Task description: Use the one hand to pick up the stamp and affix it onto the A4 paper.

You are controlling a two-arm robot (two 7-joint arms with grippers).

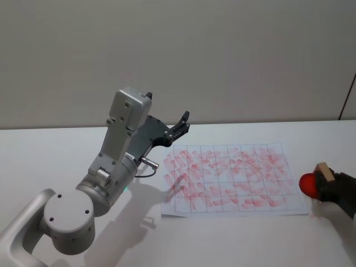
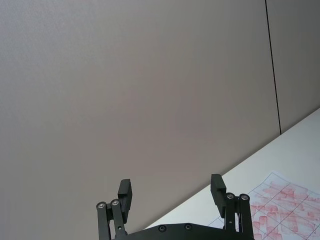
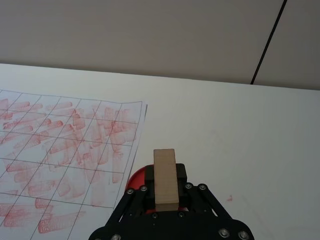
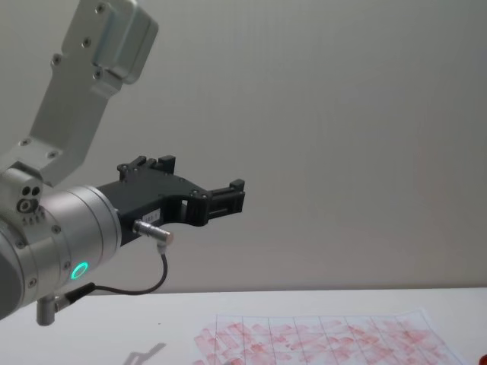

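The stamp (image 3: 165, 177), a light wooden block, stands upright between the fingers of my right gripper (image 3: 165, 194), which is shut on it. In the head view this gripper (image 1: 324, 181) with the stamp (image 1: 325, 171) is over the table just past the right edge of the A4 paper (image 1: 228, 178). The gridded sheet (image 3: 60, 150) is covered in red stamp marks. My left gripper (image 1: 182, 123) is raised above the paper's far left corner, open and holding nothing (image 2: 172, 192).
A small red rounded thing (image 1: 307, 184) lies on the table right under the right gripper, partly hidden by it (image 3: 135, 179). The white table (image 1: 67, 150) runs back to a plain wall. The left arm's grey links (image 1: 117, 161) rise at the left.
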